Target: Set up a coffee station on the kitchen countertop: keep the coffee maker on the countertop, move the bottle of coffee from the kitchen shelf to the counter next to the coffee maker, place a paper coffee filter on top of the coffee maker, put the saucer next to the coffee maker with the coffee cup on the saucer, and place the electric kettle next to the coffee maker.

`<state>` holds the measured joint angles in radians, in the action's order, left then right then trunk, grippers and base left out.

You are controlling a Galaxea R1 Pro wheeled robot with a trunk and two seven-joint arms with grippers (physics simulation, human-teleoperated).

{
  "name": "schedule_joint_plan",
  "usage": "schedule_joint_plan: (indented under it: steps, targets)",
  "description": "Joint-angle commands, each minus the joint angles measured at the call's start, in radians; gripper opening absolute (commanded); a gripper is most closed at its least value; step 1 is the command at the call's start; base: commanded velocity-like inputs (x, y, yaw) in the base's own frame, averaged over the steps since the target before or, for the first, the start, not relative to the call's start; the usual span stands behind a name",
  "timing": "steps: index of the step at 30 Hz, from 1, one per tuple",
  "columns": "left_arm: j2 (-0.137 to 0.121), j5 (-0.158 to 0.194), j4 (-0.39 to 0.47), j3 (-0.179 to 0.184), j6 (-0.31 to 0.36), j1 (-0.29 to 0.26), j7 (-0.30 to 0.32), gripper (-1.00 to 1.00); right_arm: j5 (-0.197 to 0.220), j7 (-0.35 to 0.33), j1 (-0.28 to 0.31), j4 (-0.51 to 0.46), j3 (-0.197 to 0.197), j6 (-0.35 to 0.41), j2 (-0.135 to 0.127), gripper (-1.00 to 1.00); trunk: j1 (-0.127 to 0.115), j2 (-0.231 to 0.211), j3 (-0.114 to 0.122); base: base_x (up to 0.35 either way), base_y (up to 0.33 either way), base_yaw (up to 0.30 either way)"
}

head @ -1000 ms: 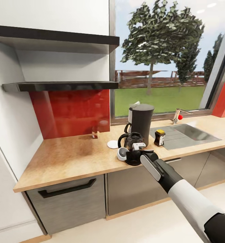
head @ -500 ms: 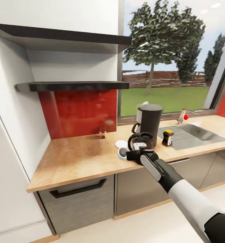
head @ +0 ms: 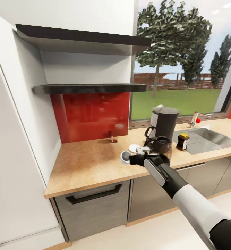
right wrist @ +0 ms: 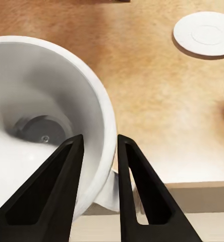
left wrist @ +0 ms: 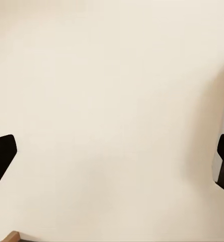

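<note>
The white coffee cup (head: 125,157) hangs just over the countertop (head: 91,163) near its front edge, with my right gripper (head: 132,159) shut on its rim. In the right wrist view the cup (right wrist: 36,101) has its wall between the fingers (right wrist: 56,191) of my right gripper (right wrist: 99,140). The saucer (head: 133,148) (right wrist: 206,33) lies bare just right of the cup. Behind it stands the coffee maker (head: 167,122), with the electric kettle (head: 160,146) in front and the bottle of coffee (head: 182,141) to its right. My left gripper (left wrist: 112,159) is open over pale floor.
A small glass jar (head: 113,138) stands by the red backsplash (head: 91,116). Two dark shelves (head: 87,88) hang above the counter's left part. The steel sink (head: 212,137) and its tap lie to the right. A white wall panel closes the left side.
The camera has swung left, so the scene has shifted right. The cup in my right gripper has gone from the saucer's right side to its left side.
</note>
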<state>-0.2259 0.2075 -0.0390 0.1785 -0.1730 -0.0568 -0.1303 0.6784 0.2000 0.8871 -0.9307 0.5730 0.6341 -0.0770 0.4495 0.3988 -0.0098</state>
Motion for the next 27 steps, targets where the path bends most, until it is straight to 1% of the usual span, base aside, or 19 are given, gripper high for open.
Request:
schedule_joint_plan:
  steps: [1,9,15,19,23,25,26,27]
  targets:
    - [0.001,0.009,-0.004,0.009,-0.007,-0.001,0.0,1.0,0.012,0.007,0.001,-0.001,0.004,0.001,-0.001,-1.0,0.001,0.001,-0.001,0.0,0.228,0.0]
    - [0.008,0.007,-0.004,0.01,-0.008,-0.001,0.006,1.0,0.011,0.007,0.001,0.0,0.004,0.001,-0.003,-1.0,0.001,0.001,-0.001,0.034,0.11,-0.025]
    - [0.025,0.005,-0.001,0.009,-0.013,-0.001,0.01,1.0,0.011,0.008,0.001,0.001,0.003,0.001,-0.003,-1.0,0.001,0.001,-0.001,0.203,0.189,-0.234]
    - [0.026,0.004,-0.001,0.008,-0.014,-0.001,0.01,1.0,0.01,0.008,0.001,0.003,0.004,0.001,-0.002,-1.0,0.001,0.001,-0.001,0.225,0.228,-0.267]
    - [0.025,0.007,-0.001,0.007,-0.018,-0.001,0.011,1.0,0.012,0.008,0.001,0.004,0.004,0.001,-0.002,-1.0,0.001,0.001,-0.001,0.171,0.192,-0.103]
    - [0.025,0.008,-0.001,0.007,-0.019,-0.001,0.011,1.0,0.013,0.009,0.001,0.016,0.004,0.001,0.002,-1.0,0.001,0.001,-0.001,0.057,0.064,-0.024]
    - [0.026,0.008,-0.001,0.008,-0.02,-0.001,0.011,1.0,0.014,0.009,0.001,0.03,0.003,0.001,0.011,-1.0,0.001,0.001,-0.001,0.028,0.032,-0.012]
    - [0.026,0.008,-0.001,0.008,-0.02,-0.001,0.011,1.0,0.015,0.01,0.001,0.05,0.001,0.001,0.027,-1.0,0.001,0.001,-0.001,0.018,0.02,-0.008]
